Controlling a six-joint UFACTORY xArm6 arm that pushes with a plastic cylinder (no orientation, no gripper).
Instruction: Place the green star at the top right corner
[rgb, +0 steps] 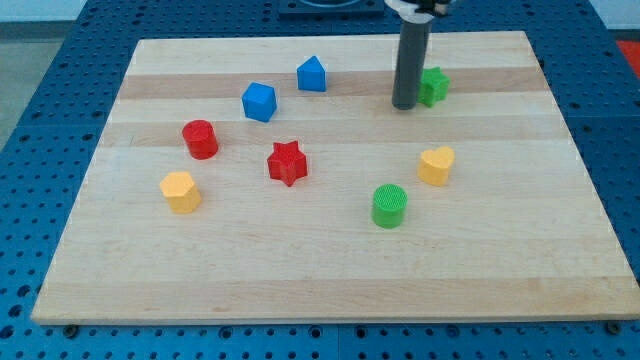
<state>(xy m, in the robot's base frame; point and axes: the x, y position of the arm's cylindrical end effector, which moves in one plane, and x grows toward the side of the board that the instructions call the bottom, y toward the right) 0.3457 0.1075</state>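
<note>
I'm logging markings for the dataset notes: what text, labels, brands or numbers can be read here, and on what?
None: no readable text shows on the wooden board, the green star, the other blocks, or the rod ending in my tip, which sits against the star's left side.

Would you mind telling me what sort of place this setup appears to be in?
Probably a robotics lab bench. A wooden board lies on a blue perforated base, small coloured blocks are scattered over it, and my tip stands just left of the green star.
</note>
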